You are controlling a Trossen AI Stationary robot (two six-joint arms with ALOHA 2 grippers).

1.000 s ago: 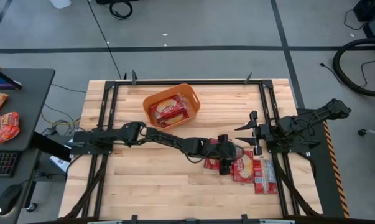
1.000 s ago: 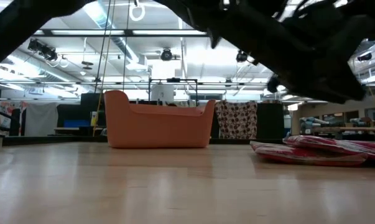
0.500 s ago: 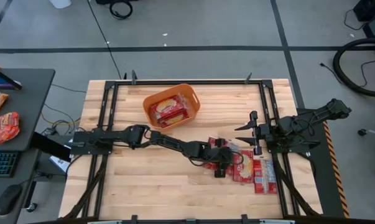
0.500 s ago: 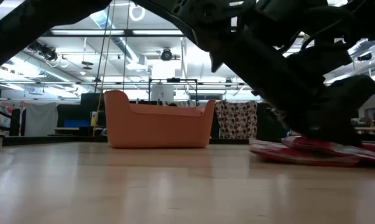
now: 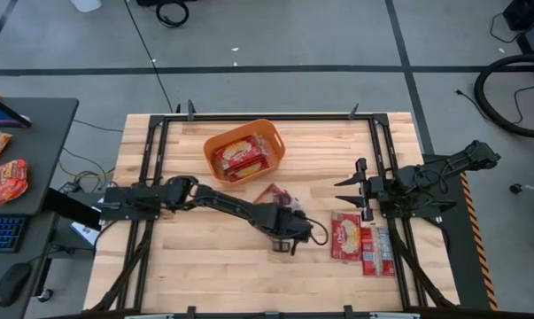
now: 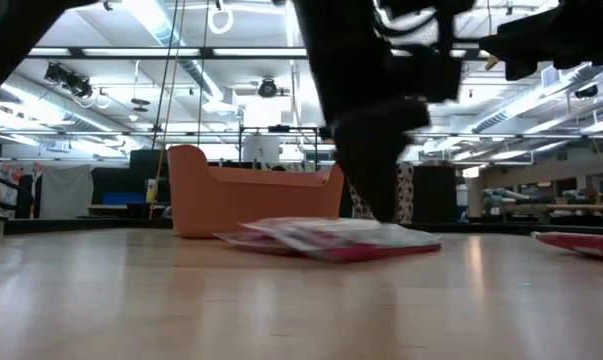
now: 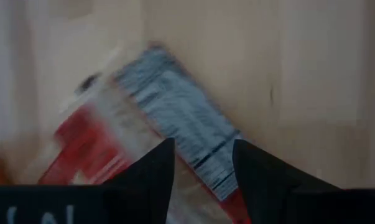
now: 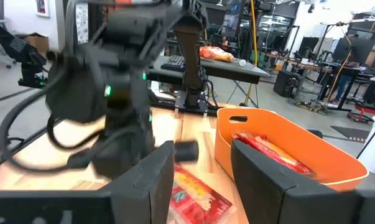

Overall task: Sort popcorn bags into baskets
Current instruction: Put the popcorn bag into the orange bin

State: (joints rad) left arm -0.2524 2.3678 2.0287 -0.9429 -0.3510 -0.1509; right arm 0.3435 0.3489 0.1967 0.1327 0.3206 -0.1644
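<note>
the popcorn bag (image 5: 272, 197) now in hand lies flat near the middle of the worktop (image 5: 187, 266), a little toward the far edge, between the orange basket (image 5: 275, 142) and the remaining bags (image 5: 362, 241) at the right edge. it is a flat red packet with a pale label; in the left wrist view its grey printed back panel (image 7: 181, 124) shows, and it sits tilted to the edges. in the low view it rests on the wood with one end slightly raised.

the left tool (image 5: 289, 232) is right beside this bag, on its near side, and its two fingers (image 7: 151, 167) stand apart over the packet, but it is still holding the bag. i judge the step is moving one bag from the pile toward the basket, and the bag is only half way. the next move probably calls for a lift over the rolled rim.

the basket stands near the far edge and has several red bags (image 5: 240, 157) inside. the right tool (image 5: 348, 192) waits at the right edge, fingers apart, holding nothing.
</note>
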